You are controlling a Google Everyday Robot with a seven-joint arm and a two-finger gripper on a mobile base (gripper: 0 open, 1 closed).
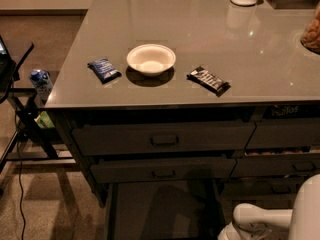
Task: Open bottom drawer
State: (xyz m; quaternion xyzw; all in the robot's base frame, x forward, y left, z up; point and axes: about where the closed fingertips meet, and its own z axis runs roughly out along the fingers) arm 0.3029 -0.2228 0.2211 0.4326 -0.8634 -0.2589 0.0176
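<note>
The bottom drawer [160, 209] is the lowest of the left three-drawer stack. It stands pulled out toward me, and I look down into its dark inside. Its front and handle are below the picture's bottom edge. Above it are the two taller drawer fronts, the top one [164, 138] and the middle one [163, 170], both nearly closed. My gripper [234, 232] is at the bottom right, just right of the open drawer's right side, on the end of my white arm [265, 218], and is mostly cut off by the picture's edge.
On the grey countertop [200, 29] lie a white bowl [151, 59], a blue snack bag [104, 69] and a dark candy bar [208, 80]. The neighbouring drawer column [285, 149] is at the right. A black stand [20, 119] holding a can [41, 80] stands at the left on the floor.
</note>
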